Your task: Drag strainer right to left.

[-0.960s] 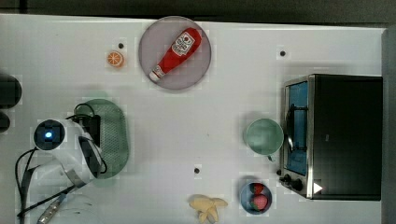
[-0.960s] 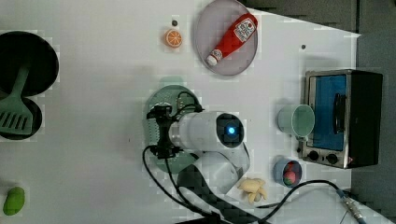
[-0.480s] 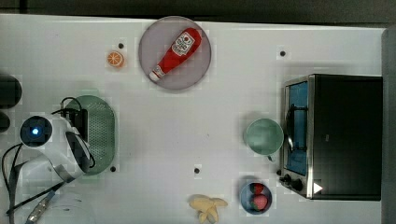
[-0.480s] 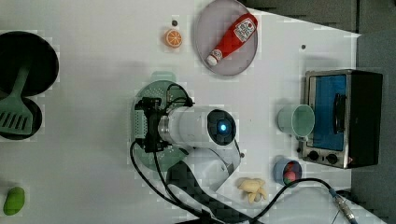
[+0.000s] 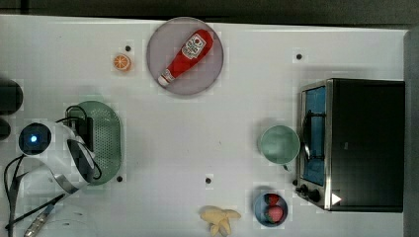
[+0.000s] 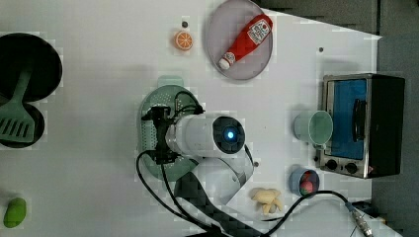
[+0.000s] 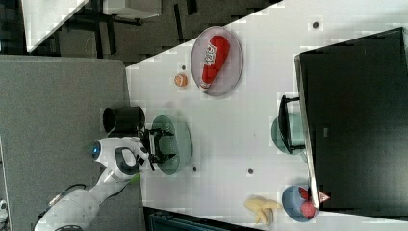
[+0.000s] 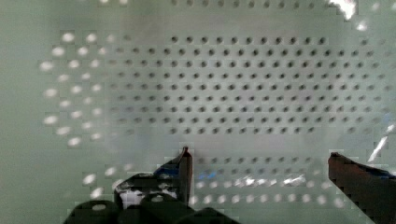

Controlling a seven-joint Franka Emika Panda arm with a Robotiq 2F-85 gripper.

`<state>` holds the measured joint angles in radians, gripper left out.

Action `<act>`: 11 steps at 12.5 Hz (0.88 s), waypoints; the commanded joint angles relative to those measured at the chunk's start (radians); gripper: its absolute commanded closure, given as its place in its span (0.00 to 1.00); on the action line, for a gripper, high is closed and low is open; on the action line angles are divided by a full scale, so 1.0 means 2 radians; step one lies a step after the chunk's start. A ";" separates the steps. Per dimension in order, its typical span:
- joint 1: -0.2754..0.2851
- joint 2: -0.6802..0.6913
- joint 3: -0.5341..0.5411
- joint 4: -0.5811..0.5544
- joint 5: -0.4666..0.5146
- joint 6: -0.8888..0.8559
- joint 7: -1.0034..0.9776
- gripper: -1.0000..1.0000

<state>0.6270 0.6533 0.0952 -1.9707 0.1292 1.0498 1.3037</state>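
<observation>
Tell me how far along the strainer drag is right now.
Mostly done, it seems: the strainer lies at the top view's left side, far from the cup and toaster oven. In hand: the gripper sits with its fingers spread inside the perforated bowl. Left: any last nudge, then lifting clear.

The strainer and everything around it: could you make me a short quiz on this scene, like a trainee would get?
1. True or false: in the top view, the strainer lies near the top view's right edge, beside the toaster oven.
2. What lies on the grey plate? A) a banana B) a ketchup bottle C) a spatula
3. In the wrist view, are the end effector's fingers spread apart or pressed together over the strainer's perforated bowl?

Key
1. False: it lies near the top view's left edge, under the arm.
2. B, the ketchup bottle.
3. Spread apart, with nothing between them.
</observation>
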 commanded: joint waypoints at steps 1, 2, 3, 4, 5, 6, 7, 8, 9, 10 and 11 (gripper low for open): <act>-0.005 -0.078 -0.026 0.005 0.008 -0.072 -0.062 0.00; -0.006 -0.106 -0.040 0.006 0.008 -0.100 -0.112 0.00; -0.008 -0.137 -0.059 0.006 0.008 -0.122 -0.158 0.00; -0.010 -0.168 -0.080 0.006 0.008 -0.145 -0.197 0.00; -0.013 -0.200 -0.104 0.006 0.008 -0.171 -0.230 0.00; -0.015 -0.230 -0.131 0.006 0.008 -0.199 -0.260 0.00; -0.018 -0.260 -0.159 0.006 0.008 -0.229 -0.289 0.00; -0.022 -0.290 -0.189 0.007 0.007 -0.260 -0.323 0.00; -0.025 -0.319 -0.217 0.007 0.002 -0.292 -0.366 0.00; -0.027 -0.347 -0.244 0.007 -0.009 -0.322 -0.416 0.00; -0.031 -0.372 -0.269 0.007 -0.026 -0.350 -0.471 0.00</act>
<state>0.6045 -0.1069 -0.4055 -1.9102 0.1160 0.4019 0.5747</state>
